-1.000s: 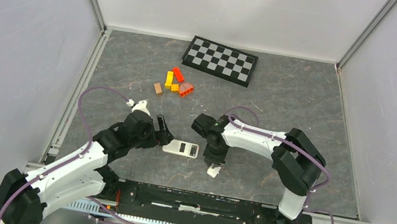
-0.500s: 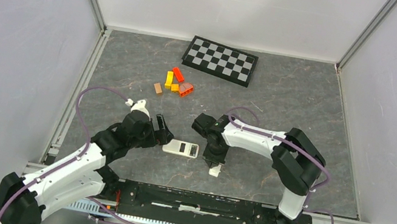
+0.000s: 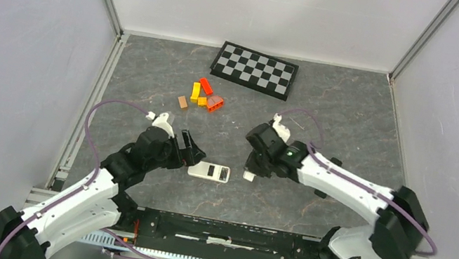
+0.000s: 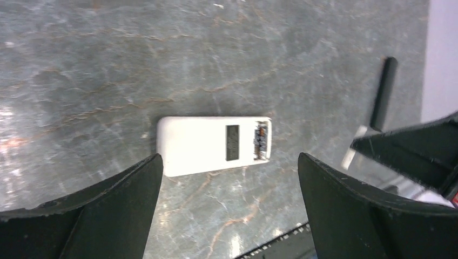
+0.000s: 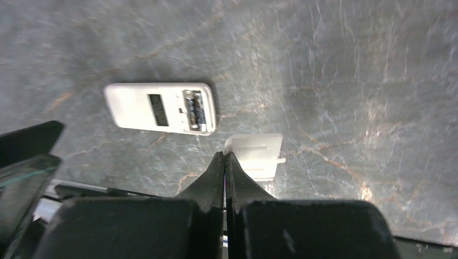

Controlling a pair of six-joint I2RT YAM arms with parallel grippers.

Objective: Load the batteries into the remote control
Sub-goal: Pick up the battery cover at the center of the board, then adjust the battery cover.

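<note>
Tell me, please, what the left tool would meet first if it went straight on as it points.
Most likely the white rectangular plastic remote control, lying flat on the grey marbled table, framed between the fingers of the open left tool. Nothing else shows in that line, though depth is unclear.

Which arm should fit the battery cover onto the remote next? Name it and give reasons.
Right. The right gripper appears shut on the white battery cover, right beside the remote's open compartment end. The left gripper is open and empty, hovering over the remote; it could steady it.
</note>
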